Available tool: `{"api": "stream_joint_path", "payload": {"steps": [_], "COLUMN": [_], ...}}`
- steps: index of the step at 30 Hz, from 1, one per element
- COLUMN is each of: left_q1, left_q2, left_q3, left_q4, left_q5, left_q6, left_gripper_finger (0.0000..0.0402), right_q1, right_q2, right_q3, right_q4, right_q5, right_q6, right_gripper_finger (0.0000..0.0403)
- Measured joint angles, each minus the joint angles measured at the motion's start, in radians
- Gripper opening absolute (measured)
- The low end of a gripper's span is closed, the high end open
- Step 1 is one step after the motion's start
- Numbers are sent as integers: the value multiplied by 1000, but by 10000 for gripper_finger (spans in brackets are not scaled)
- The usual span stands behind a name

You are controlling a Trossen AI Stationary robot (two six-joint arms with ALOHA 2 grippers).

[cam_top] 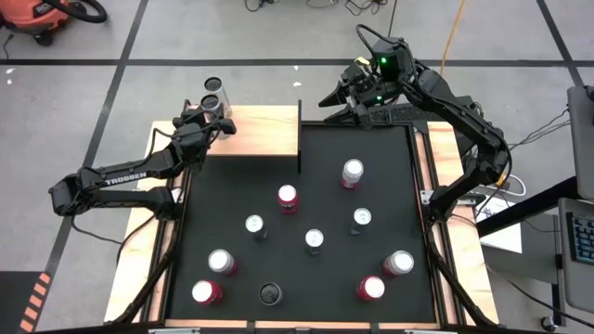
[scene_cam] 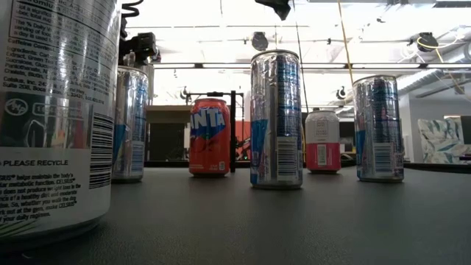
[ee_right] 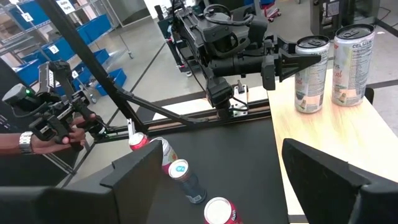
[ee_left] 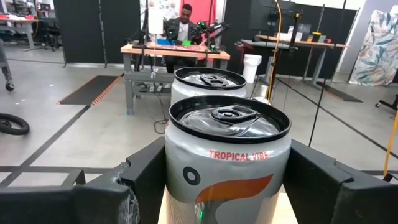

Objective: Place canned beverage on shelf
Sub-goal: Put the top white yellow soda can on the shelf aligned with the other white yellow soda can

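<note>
The shelf [cam_top: 264,130], a pale wood board, stands at the table's far left. Two silver cans stand at its far left corner. The nearer one, marked TROPICAL VIBE [ee_left: 227,155], sits between the fingers of my left gripper [cam_top: 212,119], which is shut on it. The other can [ee_left: 208,84] stands just behind it. My right gripper [ee_right: 230,186] hangs high over the table's far right, open, with nothing between its fingers. It also shows in the high view [cam_top: 332,96]. My left gripper pinches the nearer can's side wall [ee_left: 177,180] between its two fingers [ee_left: 146,177], one on each side, on the can's upper half. The fingers come level from the table's near left. The can stands upright, and its base [ee_right: 309,109] looks set on the shelf.
Several cans stand spread over the black mat [cam_top: 390,148], among them a red one [cam_top: 288,198] and a silver one [cam_top: 353,172]. A thin black post [cam_top: 299,139] marks the shelf's right end. A person's hand [ee_right: 37,140] holds a controller beyond the table.
</note>
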Motion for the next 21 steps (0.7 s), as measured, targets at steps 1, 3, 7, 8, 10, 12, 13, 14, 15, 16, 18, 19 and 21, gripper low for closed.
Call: {"api": "stream_joint_path", "payload": {"steps": [1,3,7,8,10,12,13,14,15,16,18,19,21], "left_q1": [0,0,0,0,0,0,0,0,0,0,0,0,0], "left_q2": [0,0,0,0,0,0,1,1,1,1,4,4,2], "left_q3": [0,0,0,0,0,0,0,-1,-1,-1,-5,-5,-5], "left_q4": [0,-1,-1,-1,-1,-1,-1,-1,-1,-1,-14,-16,0], "left_q5": [0,0,0,0,0,0,0,0,0,0,0,0,-1], "left_q6": [0,0,0,0,0,1,1,2,2,2,2,2,3], "left_gripper_finger": [259,259,259,259,259,261,265,270,278,288,308,318,335], "right_q1": [0,0,0,0,0,0,0,0,0,0,0,0,0], "right_q2": [0,0,0,0,0,0,0,0,0,0,0,0,0], "right_q3": [0,0,0,0,0,0,0,0,0,0,0,0,0], "right_q4": [0,0,0,0,0,0,0,0,0,0,0,0,0], "right_q5": [0,0,0,0,0,0,0,0,0,0,0,0,0], "right_q6": [0,0,0,0,0,-3,-3,-3,-3,-3,-3,-3,4], "right_gripper_finger": [309,309,309,309,309,309,309,309,309,309,309,309,309]}}
